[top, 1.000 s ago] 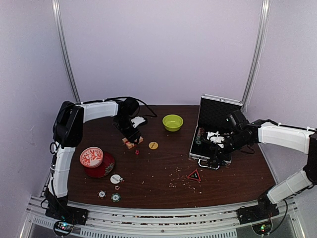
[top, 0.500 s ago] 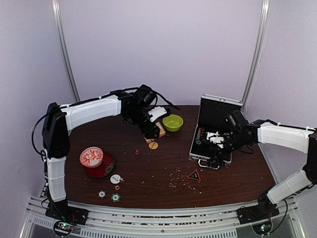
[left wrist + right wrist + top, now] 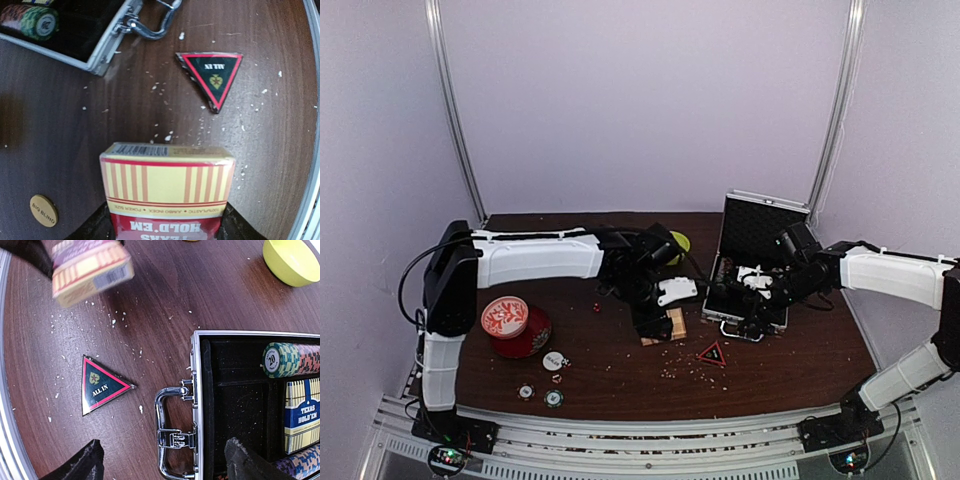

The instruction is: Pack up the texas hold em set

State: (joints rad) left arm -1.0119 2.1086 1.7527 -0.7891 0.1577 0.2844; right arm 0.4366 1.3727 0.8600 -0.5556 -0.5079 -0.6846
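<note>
The left claw (image 3: 653,313) is gripping the red-and-yellow card deck (image 3: 167,190) by its two sides and carrying it above the surface (image 3: 620,375), barcode end forward. It is hanging near the middle, at 9 o'clock from the silver case (image 3: 748,300). I judge this grip is leaving the free end clear to go into a slot. The case is sitting at 3 o'clock on the surface with its lid (image 3: 761,226) standing upright, so the black tray is lying open to both arms. The right claw (image 3: 162,462) is hovering wide and empty over the case's handle (image 3: 167,430), probably waiting to steady the case or to take the deck. Counting decks gives two: the one in the left claw and a blue deck (image 3: 302,415) lying in the tray between two chip rows (image 3: 287,360). One triangular All In marker (image 3: 712,353) is lying at 6 o'clock from the case, among crumbs. One Big Blind button (image 3: 43,210) is showing beside the carried deck, and three round chips (image 3: 553,360) are sitting at 7 o'clock. I am making out one red die (image 3: 597,306) for certain. One lime-green bowl (image 3: 292,260) and one red-and-white tin (image 3: 505,317) are standing apart from the set.
</note>
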